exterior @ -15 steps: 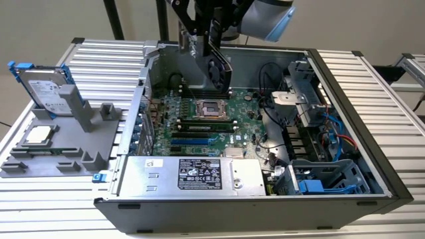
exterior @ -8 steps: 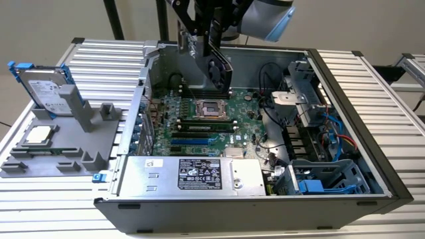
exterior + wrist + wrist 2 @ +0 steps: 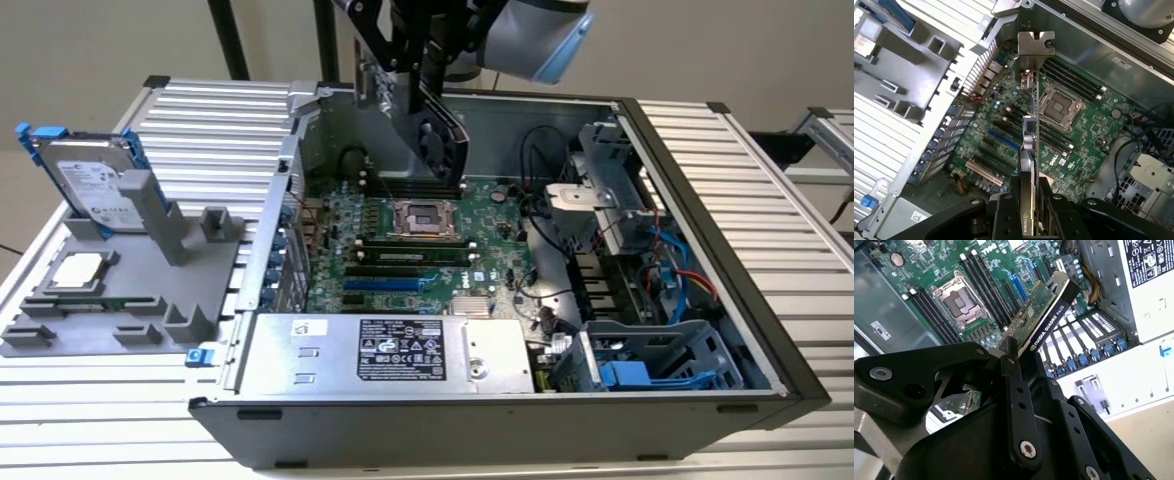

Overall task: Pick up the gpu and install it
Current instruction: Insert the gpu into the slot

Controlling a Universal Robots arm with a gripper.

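On the surface (image 3: pixel 747 170) sits an open case (image 3: pixel 334 440); above its motherboard (image 3: pixel 334 245) we see the end effector (image 3: pixel 1030 205) gripping the gpu (image 3: pixel 1030 135).

Ribbed metal table (image 3: pixel 747 180), plain beige wall (image 3: pixel 80 50)

The gripper (image 3: pixel 411 95) clamps the gpu (image 3: pixel 442 140), card tilted, fan face showing, hanging above the motherboard (image 3: pixel 334 240) inside the open computer case (image 3: pixel 467 435).
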